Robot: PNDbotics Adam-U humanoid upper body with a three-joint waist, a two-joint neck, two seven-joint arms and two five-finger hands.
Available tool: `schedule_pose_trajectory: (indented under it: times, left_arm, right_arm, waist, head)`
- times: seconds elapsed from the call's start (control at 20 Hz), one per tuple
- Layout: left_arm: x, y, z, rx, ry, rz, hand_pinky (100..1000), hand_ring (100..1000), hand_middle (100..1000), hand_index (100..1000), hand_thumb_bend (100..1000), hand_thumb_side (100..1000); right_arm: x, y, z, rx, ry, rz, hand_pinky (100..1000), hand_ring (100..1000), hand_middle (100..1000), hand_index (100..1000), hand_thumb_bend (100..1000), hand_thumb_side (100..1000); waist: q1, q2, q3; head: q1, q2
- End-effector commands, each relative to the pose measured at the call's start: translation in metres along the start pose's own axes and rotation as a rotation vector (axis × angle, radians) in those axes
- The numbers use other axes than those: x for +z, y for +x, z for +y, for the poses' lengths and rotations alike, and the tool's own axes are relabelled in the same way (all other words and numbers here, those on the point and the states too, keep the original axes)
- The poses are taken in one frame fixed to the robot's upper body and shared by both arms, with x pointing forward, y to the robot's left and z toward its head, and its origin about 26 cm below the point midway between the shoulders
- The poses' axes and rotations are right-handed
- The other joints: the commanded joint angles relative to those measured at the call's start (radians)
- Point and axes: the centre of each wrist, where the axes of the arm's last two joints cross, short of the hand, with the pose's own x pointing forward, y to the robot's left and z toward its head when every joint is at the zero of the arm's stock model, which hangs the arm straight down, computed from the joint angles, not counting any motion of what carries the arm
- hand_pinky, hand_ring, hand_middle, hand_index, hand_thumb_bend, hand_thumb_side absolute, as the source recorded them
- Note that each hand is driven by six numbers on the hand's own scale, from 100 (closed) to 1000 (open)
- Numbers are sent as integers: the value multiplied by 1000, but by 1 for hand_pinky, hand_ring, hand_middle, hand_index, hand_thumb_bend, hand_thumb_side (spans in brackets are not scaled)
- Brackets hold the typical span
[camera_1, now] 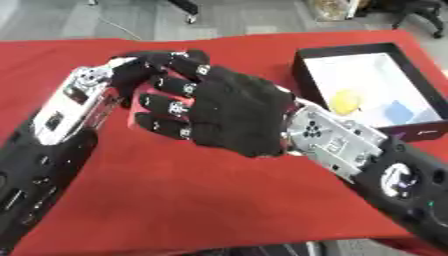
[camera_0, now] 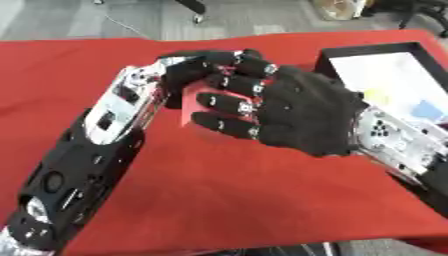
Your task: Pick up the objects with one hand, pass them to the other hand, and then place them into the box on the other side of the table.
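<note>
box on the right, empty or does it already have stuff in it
Not empty. The box, open-topped with a white inside, holds a yellow object and a blue object. The box's near-left corner is hidden by the right arm.

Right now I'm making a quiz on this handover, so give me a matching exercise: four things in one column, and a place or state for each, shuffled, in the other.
Things:
1. red block
2. right hand
3. yellow object
4. box

Places or states:
A. lying inside the box
B. on the table's right side, open on top
C. between the two hands
D. fingers curled over the block

Pairs: 1-C, 2-D, 3-A, 4-B
</note>
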Motion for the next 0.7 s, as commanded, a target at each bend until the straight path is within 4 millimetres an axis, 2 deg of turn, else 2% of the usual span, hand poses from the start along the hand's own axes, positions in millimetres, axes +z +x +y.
schedule_pose_trajectory:
  times: [0.05, 0.2, 0.4, 0.7]
  left_arm:
    - [11, 5, 12, 27, -39, 70, 640, 550, 435, 627, 100, 916]
    - [19, 0, 20, 23, 0, 69, 656, 591, 472, 661, 100, 1000]
    - [41, -4, 36, 9, 94, 51, 680, 642, 521, 691, 100, 1000]
    - [108, -10, 61, -20, 396, -8, 689, 651, 530, 687, 100, 1000]
  right_arm:
    - [2, -7, -7, 17, -23, 7, 827, 650, 545, 348, 138, 100]
    - [3, -8, -7, 9, -33, 15, 827, 652, 555, 338, 118, 100]
    - [9, -11, -7, 14, -34, 44, 829, 651, 564, 334, 110, 100]
    - [39, -21, -8, 46, 33, 183, 815, 659, 561, 339, 100, 100]
  waist:
    - [-5, -19, -4]
    - [-8, -19, -6]
    - [-13, -21, -10]
    - [-15, -21, -8]
  head:
    - [5, -2]
    - [7, -2]
    - [10, -2]
    - [7, -2]
